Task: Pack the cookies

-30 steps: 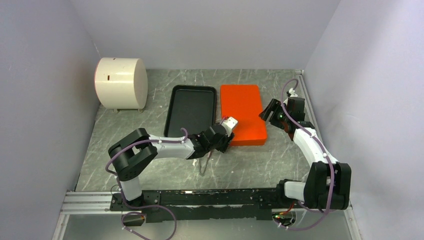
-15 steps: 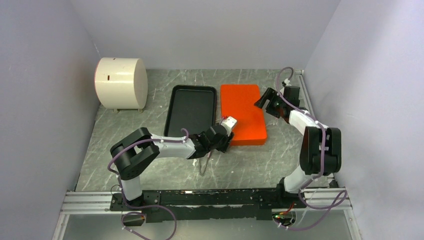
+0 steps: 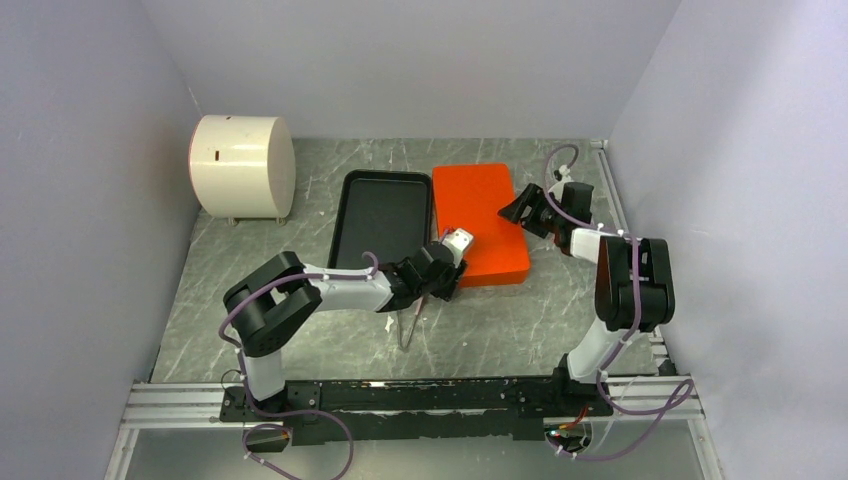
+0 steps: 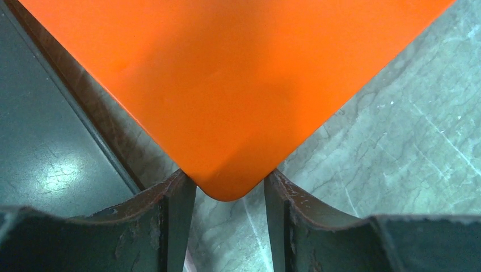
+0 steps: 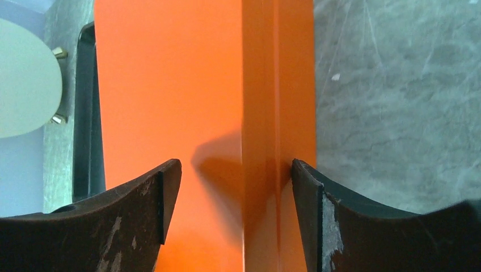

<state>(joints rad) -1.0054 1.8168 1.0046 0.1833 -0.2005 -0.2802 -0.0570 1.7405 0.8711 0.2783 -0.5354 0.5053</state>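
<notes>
Top external: left gripper pinches orange box, arm outstretched.

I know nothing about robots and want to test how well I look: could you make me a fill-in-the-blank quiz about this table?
1. The flat box is coloured ____.
2. The tray beside it is coloured ____.
3. The left tool has the box's ____ between its fingers.
4. The white drum stands at the far ____ side of the table.
Missing words: orange; black; corner; left.
</notes>
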